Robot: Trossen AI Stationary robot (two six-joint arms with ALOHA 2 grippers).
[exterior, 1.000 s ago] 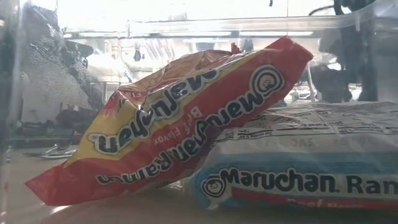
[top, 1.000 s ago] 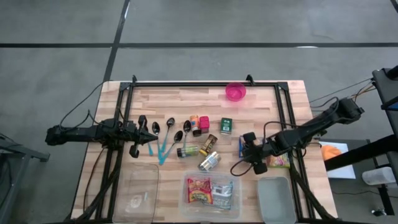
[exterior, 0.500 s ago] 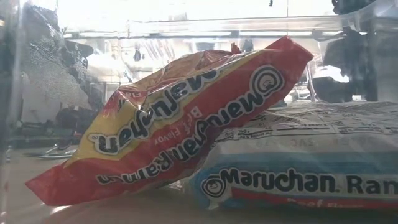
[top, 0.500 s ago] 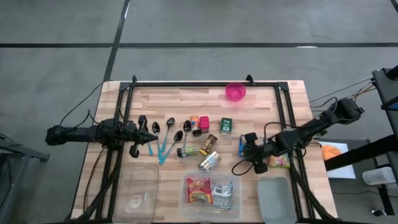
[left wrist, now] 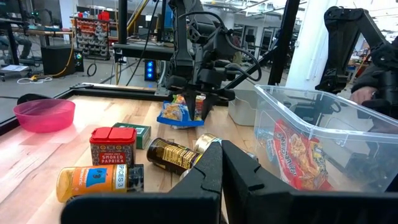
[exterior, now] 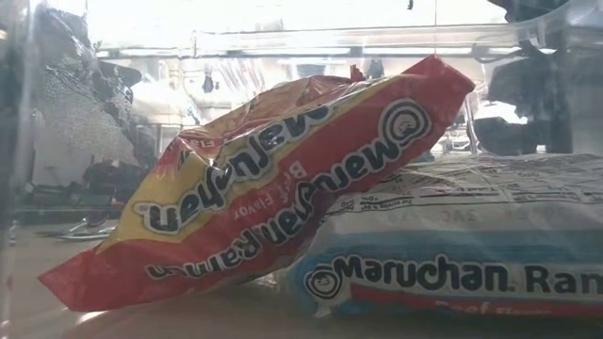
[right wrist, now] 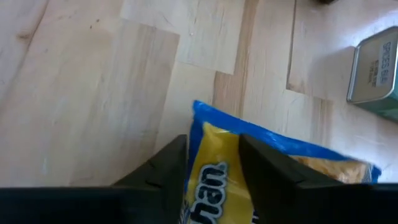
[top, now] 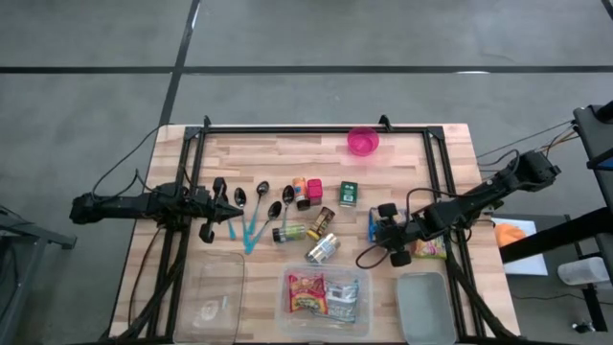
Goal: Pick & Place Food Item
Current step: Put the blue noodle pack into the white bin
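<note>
A blue and yellow noodle packet (top: 373,226) lies on the wooden table's right half. My right gripper (top: 381,231) slants down onto it, closing on it. The right wrist view shows its yellow face (right wrist: 214,158) filling the gap between the two fingers. The left wrist view shows the same packet (left wrist: 173,116) under the right gripper (left wrist: 195,106). My left gripper (top: 230,213) waits level at the table's left, shut on nothing (left wrist: 222,158). My right gripper is closing its two fingers (right wrist: 166,167) on the packet near the blue-edged end (right wrist: 205,115). The fingers come from above, slanting down from the table's right side. The packet's far part (right wrist: 311,158) rests on the table.
A clear bin (top: 284,305) at the near edge holds a red noodle packet (exterior: 283,188) and a blue one (exterior: 452,254). Spoons (top: 259,206), spice tins (top: 308,192), a green tin (top: 349,194) and jars (top: 322,247) lie mid-table. A pink bowl (top: 363,142) sits far back. A grey tub (top: 424,307) stands near right.
My right arm has shifted slightly over the blue and yellow packet. The packet and everything else lie as before.
</note>
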